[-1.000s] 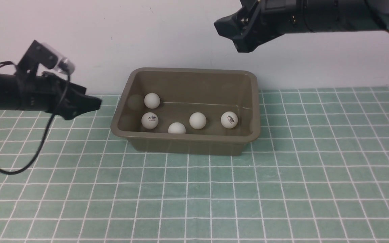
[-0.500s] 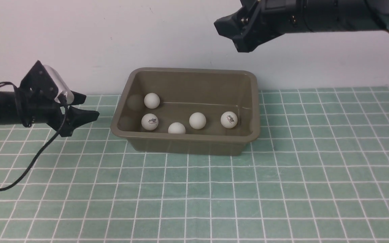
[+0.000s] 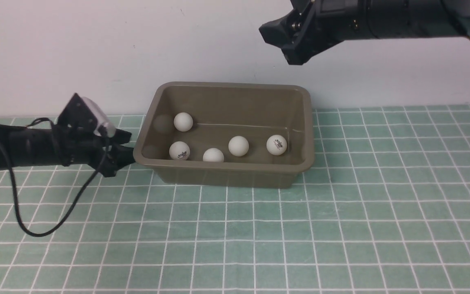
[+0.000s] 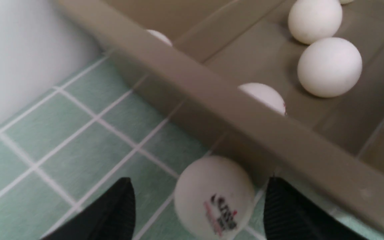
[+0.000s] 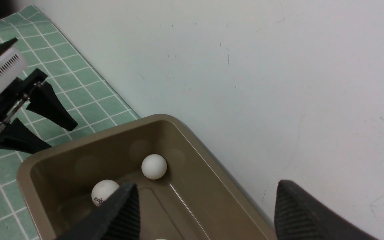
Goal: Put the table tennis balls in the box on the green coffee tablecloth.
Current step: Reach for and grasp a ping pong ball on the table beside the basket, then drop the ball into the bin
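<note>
The olive-brown box (image 3: 227, 173) stands on the green coffee tablecloth (image 3: 341, 224) and holds several white table tennis balls (image 3: 238, 145). My left gripper (image 3: 131, 147) is low on the cloth against the box's left wall, open. In the left wrist view one logo ball (image 4: 213, 196) lies on the cloth between its open fingers (image 4: 112, 213), touching the box wall (image 4: 212, 96); this ball is hidden in the front view. My right gripper (image 3: 278, 45) hangs open and empty high above the box's back right corner, as the right wrist view (image 5: 205, 185) shows.
A white wall rises just behind the box. The left arm's black cable (image 3: 35, 228) loops down onto the cloth at the left. The left gripper also shows in the right wrist view (image 5: 62, 136), beside the box rim (image 5: 88, 138).
My left gripper has dropped and moved right, up to the box's left wall. A logo ball near that wall inside the box shifted slightly. The right arm has not moved.
</note>
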`<act>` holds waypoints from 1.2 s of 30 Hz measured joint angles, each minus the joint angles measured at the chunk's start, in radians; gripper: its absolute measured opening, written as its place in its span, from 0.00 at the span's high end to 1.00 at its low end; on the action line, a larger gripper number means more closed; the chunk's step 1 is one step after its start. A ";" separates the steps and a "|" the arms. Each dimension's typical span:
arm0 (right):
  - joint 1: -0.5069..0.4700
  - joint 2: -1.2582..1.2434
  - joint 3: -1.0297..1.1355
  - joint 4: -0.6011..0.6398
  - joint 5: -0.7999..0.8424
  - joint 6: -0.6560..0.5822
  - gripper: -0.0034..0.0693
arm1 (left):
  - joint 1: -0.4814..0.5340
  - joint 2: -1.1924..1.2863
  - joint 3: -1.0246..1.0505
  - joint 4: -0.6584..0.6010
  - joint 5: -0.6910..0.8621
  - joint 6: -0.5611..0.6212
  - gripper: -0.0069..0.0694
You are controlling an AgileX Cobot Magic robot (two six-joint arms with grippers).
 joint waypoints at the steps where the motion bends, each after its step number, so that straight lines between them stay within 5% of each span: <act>1: 0.000 0.000 0.000 0.000 0.000 0.000 0.27 | -0.012 0.004 -0.004 0.000 -0.007 -0.005 0.29; 15: 0.000 0.000 0.000 -0.021 0.000 -0.001 0.27 | -0.086 0.103 -0.080 -0.074 -0.098 0.006 0.30; 18: 0.000 0.000 0.000 -0.024 0.000 -0.001 0.27 | -0.091 0.103 -0.080 -0.089 -0.135 0.000 0.38; 20: 0.000 0.000 0.000 -0.024 0.000 -0.001 0.27 | -0.091 0.103 -0.080 -0.066 -0.151 -0.017 0.45; 29: 0.000 0.000 0.000 -0.024 -0.004 -0.001 0.27 | -0.031 0.055 -0.086 0.151 -0.144 -0.185 0.45; 36: 0.000 0.000 0.000 -0.024 -0.008 -0.001 0.27 | 0.042 -0.018 -0.083 0.167 -0.061 -0.234 0.45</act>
